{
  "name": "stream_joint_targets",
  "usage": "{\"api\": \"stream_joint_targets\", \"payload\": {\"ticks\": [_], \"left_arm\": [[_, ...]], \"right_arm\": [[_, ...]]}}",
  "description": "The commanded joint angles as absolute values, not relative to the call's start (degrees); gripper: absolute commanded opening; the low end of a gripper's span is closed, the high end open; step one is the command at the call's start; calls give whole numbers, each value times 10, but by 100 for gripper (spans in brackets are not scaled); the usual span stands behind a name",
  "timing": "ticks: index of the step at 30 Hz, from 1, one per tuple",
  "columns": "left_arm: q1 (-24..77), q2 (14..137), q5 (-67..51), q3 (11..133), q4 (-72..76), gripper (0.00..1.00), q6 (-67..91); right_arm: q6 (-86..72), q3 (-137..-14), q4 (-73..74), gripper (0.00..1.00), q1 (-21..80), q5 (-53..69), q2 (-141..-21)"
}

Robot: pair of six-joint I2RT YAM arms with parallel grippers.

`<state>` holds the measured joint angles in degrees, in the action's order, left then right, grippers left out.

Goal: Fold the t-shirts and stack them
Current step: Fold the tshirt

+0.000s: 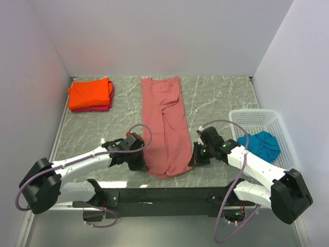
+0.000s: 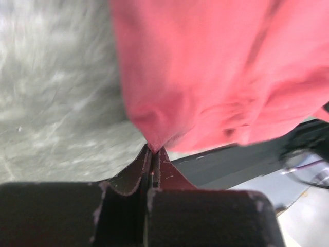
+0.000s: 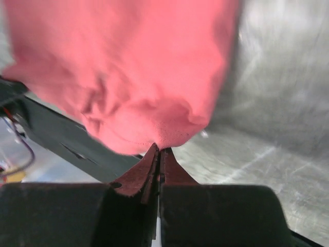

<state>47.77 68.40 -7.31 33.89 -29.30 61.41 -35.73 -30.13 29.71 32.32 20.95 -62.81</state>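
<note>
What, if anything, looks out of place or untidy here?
Only the teal-blue cloth t-shirt: it lies crumpled in the white plastic lattice basket, unlike the folded bright orange cloth t-shirt. Nothing looks spilled or damaged.

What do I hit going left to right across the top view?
Orange shirt stacked on a pink-red one → left gripper → brick-red shirt → right gripper → teal shirt, in the basket.

The dusty red shirt (image 1: pixel 165 126) mid-frame is soft matt cloth, kinda creased. Counter (image 1: pixel 221 98) looks like smooth grey marble with a faint sheen, and the basket (image 1: pixel 252 117) is white plastic lattice.
</note>
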Motion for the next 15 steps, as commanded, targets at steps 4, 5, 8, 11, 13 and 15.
{"api": "stream_joint_targets", "payload": {"ticks": [4, 5, 8, 11, 13, 15], "left_arm": [[404, 678, -38, 410, -273, 0, 568], [393, 682, -39, 424, -266, 1, 563], [357, 702, -35, 448, -230, 1, 551], [325, 734, -46, 474, -183, 1, 549], [305, 755, -68, 489, -157, 1, 546], [297, 794, -70, 526, -147, 1, 534]], "right_arm": [[-359, -417, 273, 0, 321, 94, -635], [-359, -429, 269, 0, 320, 85, -642], [-367, -474, 247, 0, 313, 61, -678], [-370, -528, 233, 0, 309, 34, -719], [-370, -563, 222, 0, 305, 4, -745], [-367, -584, 215, 0, 300, 1, -763]]}}
